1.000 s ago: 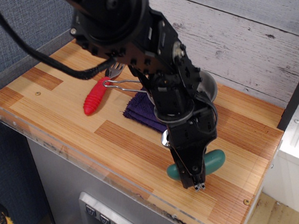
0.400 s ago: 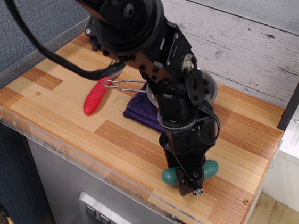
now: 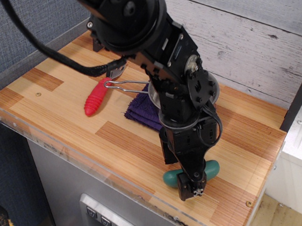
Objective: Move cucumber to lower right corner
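The teal-green cucumber [image 3: 211, 167] lies low on the striped wood tabletop, towards the front right. Its two rounded ends stick out on either side of my black gripper [image 3: 193, 188]. The gripper comes down from above and is shut across the cucumber's middle, which is hidden by the fingers. The lower right corner [image 3: 237, 216], with its clear acrylic edge and a small screw hole [image 3: 248, 203], is a short way to the right and front of the cucumber.
A red-handled fork [image 3: 94, 101] lies at the back left. A purple cloth [image 3: 139, 112] and a metal bowl [image 3: 211, 90] with a wire handle [image 3: 122, 84] sit behind my arm. A clear acrylic rim [image 3: 81, 157] runs along the front edge.
The cucumber has come down from a raised position to the tabletop and shifted slightly left. The gripper has lowered with it and still spans its middle.
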You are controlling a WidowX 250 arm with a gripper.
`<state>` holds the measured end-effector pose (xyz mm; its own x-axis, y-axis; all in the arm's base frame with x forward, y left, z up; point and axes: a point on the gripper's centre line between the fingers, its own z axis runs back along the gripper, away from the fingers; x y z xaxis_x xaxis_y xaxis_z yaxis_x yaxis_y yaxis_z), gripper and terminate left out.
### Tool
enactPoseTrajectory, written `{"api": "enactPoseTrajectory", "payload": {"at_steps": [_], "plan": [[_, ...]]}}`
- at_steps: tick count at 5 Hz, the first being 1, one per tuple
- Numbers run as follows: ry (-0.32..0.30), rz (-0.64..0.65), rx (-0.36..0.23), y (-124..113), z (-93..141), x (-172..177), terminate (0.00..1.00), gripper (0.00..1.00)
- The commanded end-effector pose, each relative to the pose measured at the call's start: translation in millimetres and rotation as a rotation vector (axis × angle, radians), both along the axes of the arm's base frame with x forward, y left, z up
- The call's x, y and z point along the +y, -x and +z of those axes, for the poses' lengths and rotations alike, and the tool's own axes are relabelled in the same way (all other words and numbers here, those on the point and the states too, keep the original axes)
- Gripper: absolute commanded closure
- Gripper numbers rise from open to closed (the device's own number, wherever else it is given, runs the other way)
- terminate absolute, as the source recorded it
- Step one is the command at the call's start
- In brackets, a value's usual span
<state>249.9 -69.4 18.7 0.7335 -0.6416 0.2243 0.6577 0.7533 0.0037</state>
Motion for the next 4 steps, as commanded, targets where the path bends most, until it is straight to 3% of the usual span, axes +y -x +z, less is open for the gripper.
{"api": "enactPoseTrajectory", "payload": {"at_steps": [1, 2, 4], "plan": [[0.067, 0.063, -0.109, 10, 57, 24, 0.0, 0.0], [0.117, 0.096, -0.167, 13, 92, 29, 0.0, 0.0], [0.117, 0.096, -0.167, 13, 92, 29, 0.0, 0.0]]}}
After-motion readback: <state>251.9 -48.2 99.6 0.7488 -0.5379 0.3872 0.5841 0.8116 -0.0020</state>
